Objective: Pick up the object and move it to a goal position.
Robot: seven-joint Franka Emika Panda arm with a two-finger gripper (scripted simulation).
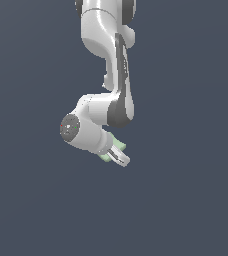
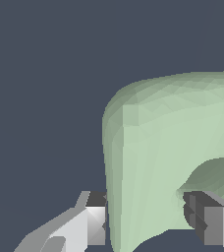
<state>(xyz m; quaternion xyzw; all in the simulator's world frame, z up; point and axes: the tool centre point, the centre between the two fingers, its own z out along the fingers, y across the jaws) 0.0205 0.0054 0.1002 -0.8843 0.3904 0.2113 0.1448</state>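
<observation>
My arm (image 1: 108,55) reads as glossy white, built from fat rounded shells, with a dark grey band curving down one side and a dark collar up at the top joint. There's my wrist (image 1: 78,131), a white drum capped by a round dark grey disc flecked with tiny red and green marks. My gripper (image 1: 117,154) ends in slim white fingers, and up close the fingertips (image 2: 95,222) are blocky light grey pieces with dark grey, nearly black pads.
</observation>
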